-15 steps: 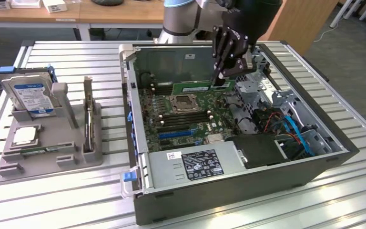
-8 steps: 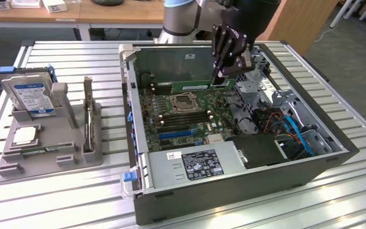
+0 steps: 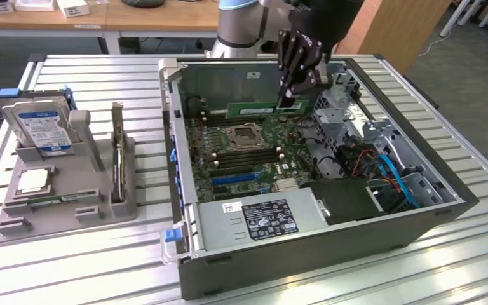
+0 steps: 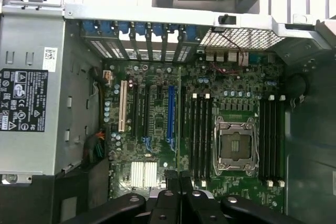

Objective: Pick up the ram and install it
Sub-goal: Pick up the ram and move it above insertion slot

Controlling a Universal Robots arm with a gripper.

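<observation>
Because the gripper (image 3: 288,100) is clenched on the ram (image 3: 253,108), holding the green stick on edge above the motherboard (image 3: 257,168) inside the open computer case (image 3: 312,254), the step in hand appears to be lining it up with one of the dark memory slots (image 4: 201,135). The ram hangs lengthwise beside the processor socket (image 3: 244,135), on the side toward the case's far wall in the exterior view, and looks clear of the board. Doing this well likely means setting the stick parallel to the slots, centred over one, with its notch matched to the key. It should then be pressed straight and evenly, so neither end seats first and the thin board does not bend.
</observation>
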